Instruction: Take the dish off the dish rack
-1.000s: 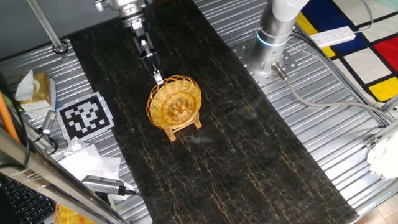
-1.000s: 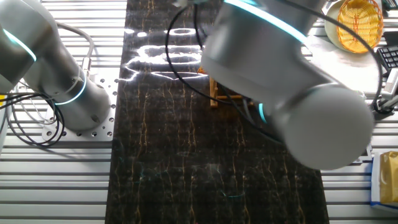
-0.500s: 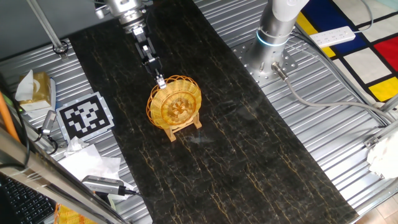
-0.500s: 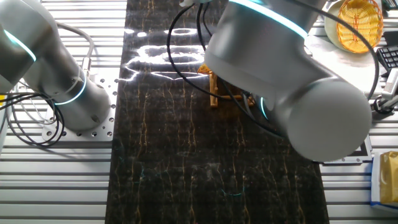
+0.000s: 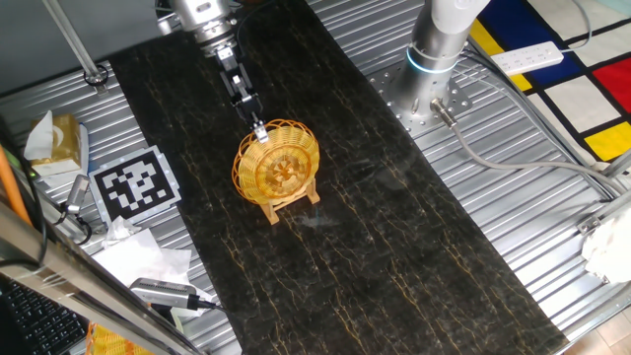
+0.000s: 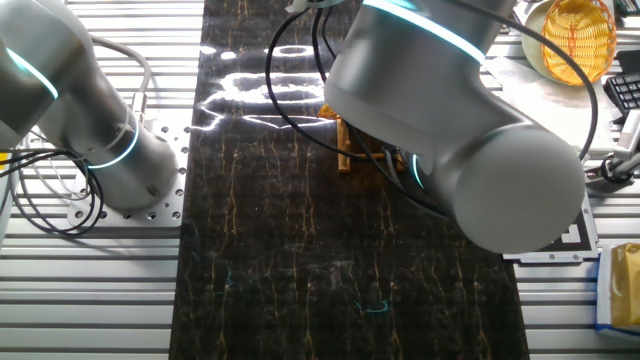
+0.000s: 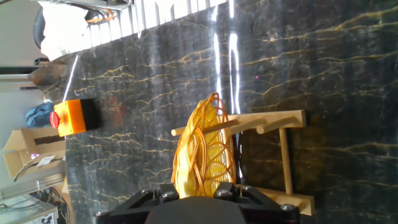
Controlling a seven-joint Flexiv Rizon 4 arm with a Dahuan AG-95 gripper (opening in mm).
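One fixed view: the dish (image 5: 279,165) stands on edge in the dish rack (image 5: 293,200), propped by pegs, mid-worktop (image 5: 394,256) toward its far edge. The hand (image 5: 260,132) meets the upper rim.

Other fixed view: the arm hides both.

Hand view: the rim lies directly ahead; finger spread cannot be judged.
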